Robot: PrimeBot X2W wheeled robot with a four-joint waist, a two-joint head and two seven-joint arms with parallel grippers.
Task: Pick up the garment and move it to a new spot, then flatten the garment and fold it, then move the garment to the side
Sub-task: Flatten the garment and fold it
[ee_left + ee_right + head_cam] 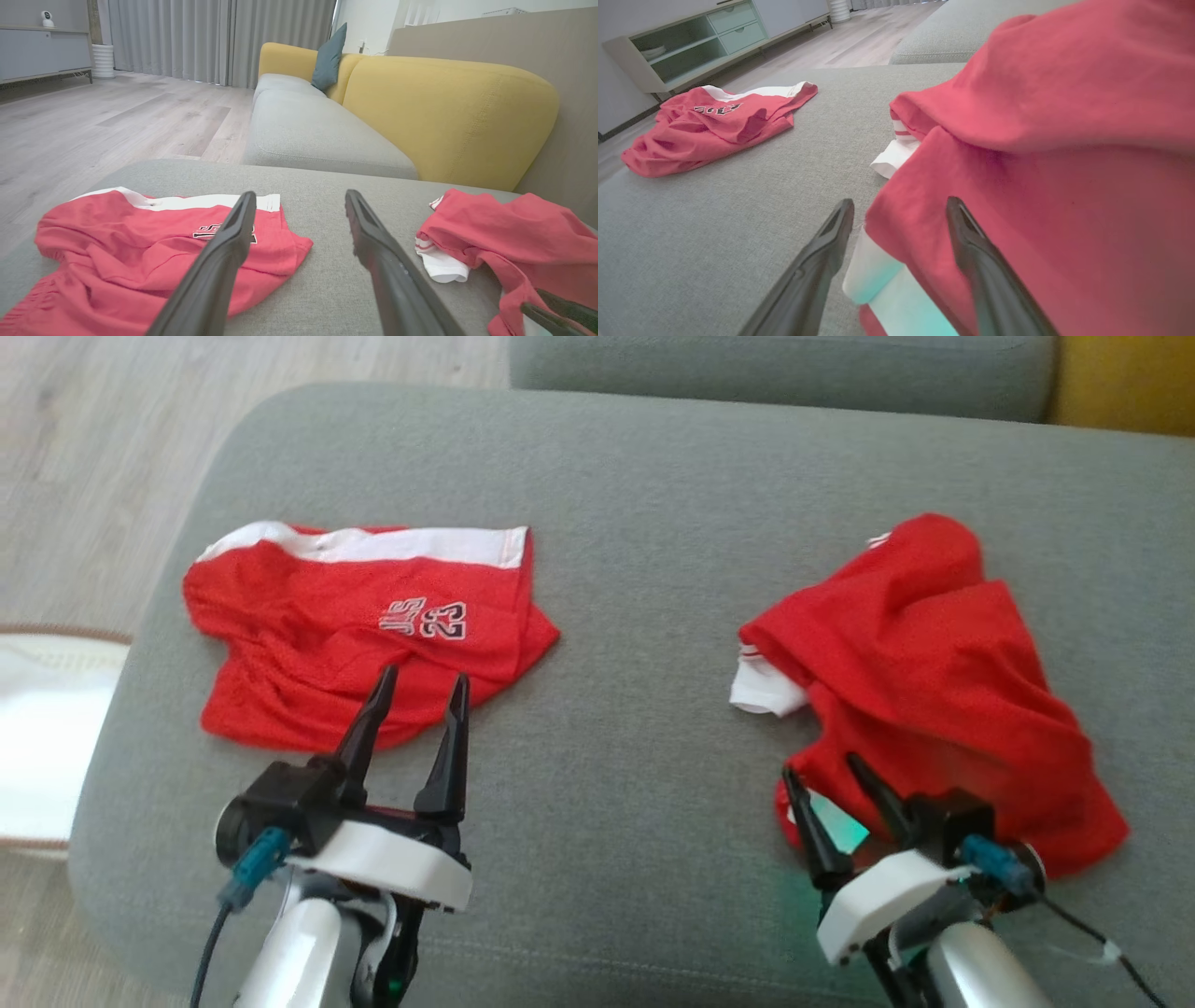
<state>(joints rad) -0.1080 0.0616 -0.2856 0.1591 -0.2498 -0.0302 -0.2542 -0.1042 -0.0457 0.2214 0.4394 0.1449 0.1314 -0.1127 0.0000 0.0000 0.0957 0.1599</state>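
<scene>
Pick-up pending. Right gripper [820, 767], jaws apart, empty, has the near edge of the garment [934, 653] between its fingers; next, clench there. Left gripper [423, 675], released, faces the shorts [327, 625].

On cushion [644, 569]: shorts [355, 635] left, garment [934, 681] right

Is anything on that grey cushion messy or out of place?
The right red garment lies crumpled in a heap, a white edge poking out from under it. The left red garment is wrinkled but flatter. Nothing looks torn or spilled.
</scene>
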